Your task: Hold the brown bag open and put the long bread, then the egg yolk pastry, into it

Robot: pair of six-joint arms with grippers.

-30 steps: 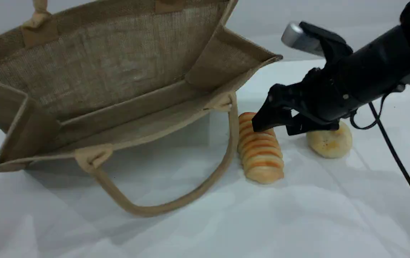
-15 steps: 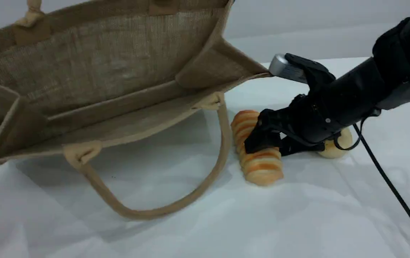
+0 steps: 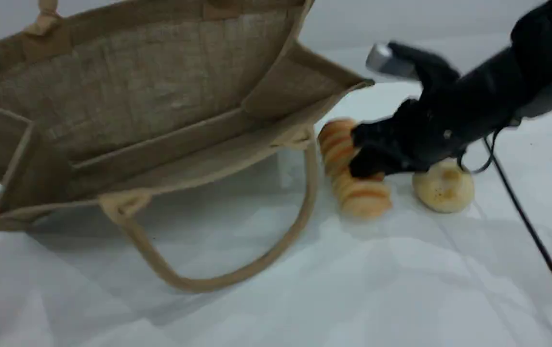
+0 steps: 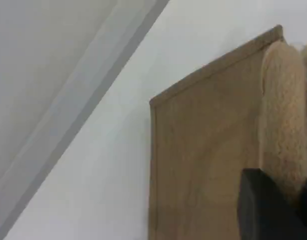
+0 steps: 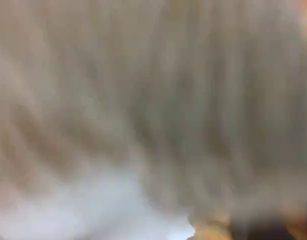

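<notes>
The brown bag (image 3: 150,96) stands tilted with its mouth open toward the camera, its top handle running out of the scene view. In the left wrist view my left gripper (image 4: 278,215) is shut on the beige handle (image 4: 286,110) against the bag's side (image 4: 203,165). My right gripper (image 3: 370,164), blurred by motion, is shut across the middle of the long bread (image 3: 362,193), which hangs just right of the bag's corner. The egg yolk pastry (image 3: 444,190) lies on the table right of the bread, partly behind the arm. The right wrist view is a tan blur.
The bag's lower handle (image 3: 208,284) loops out over the white table (image 3: 353,289) in front of the bag. A black cable (image 3: 536,236) trails from the right arm down to the right edge.
My right gripper came down onto the long bread, closed on it and has lifted it up and back. The bag swayed slightly; the pastry stayed put.
</notes>
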